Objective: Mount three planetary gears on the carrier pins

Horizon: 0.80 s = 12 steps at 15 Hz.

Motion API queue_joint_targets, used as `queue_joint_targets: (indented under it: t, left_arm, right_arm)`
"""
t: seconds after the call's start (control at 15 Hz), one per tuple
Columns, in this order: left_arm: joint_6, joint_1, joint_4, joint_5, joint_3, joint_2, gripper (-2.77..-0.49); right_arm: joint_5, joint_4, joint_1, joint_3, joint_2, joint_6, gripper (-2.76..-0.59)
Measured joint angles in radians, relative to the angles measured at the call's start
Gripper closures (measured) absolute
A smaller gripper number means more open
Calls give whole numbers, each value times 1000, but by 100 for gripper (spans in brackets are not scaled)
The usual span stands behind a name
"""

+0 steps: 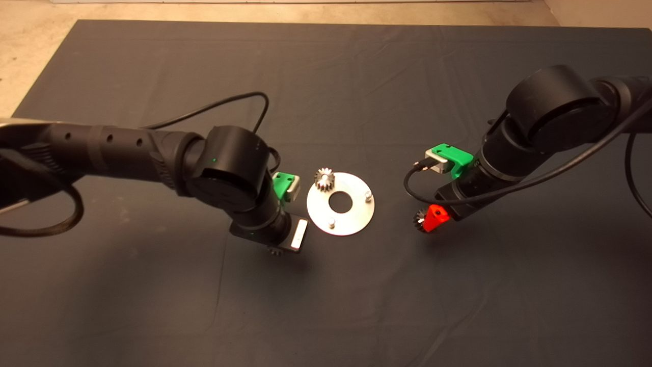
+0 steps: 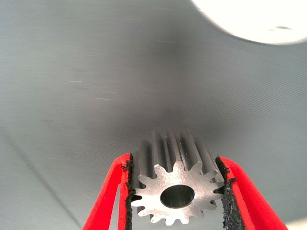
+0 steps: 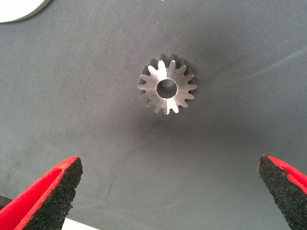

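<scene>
A: Gears first. Where's the leftmost?

B: The left gripper (image 2: 176, 191), just left of the flat round silver disc (image 1: 351, 221), has its red fingers (image 2: 111, 191) clamped on a small shiny toothed metal gear (image 2: 175, 189) above the dark counter (image 1: 153, 306).

A: And the disc?

B: A second gear (image 1: 324, 179) sits on one pin; two short silver pins (image 1: 331, 222) stand bare.

A: Right side?

B: The right gripper (image 3: 168, 191) hovers, fingers spread wide, over a third gear (image 3: 167, 89), apparently lying flat on the counter.

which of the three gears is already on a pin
The gear at the far-left edge of the carrier disc. The other two are off the disc: one clamped in the left gripper, one on the mat below the open right gripper.
</scene>
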Motion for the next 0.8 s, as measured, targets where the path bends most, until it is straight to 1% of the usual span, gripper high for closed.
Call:
queue_joint_targets:
  t: [0.07, 0.13, 0.27, 0.33, 0.4, 0.53, 0.67, 0.8]
  left_arm:
    - [0, -7, -23, -4, 0, 24, -89]
    - [-2, -14, -37, -4, 0, 46, -89]
    - [-12, -24, -49, -5, -8, 93, -89]
    - [-15, -25, -52, -5, -20, 116, -89]
    - [-18, -25, -56, -6, -41, 138, -89]
    - [-27, -25, -61, -7, -97, 164, -89]
    - [-59, -26, -62, -6, -170, 172, -89]
    - [-75, -29, -61, -2, -224, 181, -89]
  right_arm:
    - [1, 0, 0, -1, 0, 0, -273]
    - [0, 0, 0, -3, 0, 0, -273]
    - [1, 0, 0, -13, 0, 1, -273]
    - [1, 0, 0, -15, 1, 1, -273]
    - [1, 0, 0, -17, 2, 1, -273]
    - [0, 1, 0, -22, 2, 1, -273]
    - [0, 1, 0, -25, 1, 0, -273]
    - [0, 1, 0, -30, -1, 0, -273]
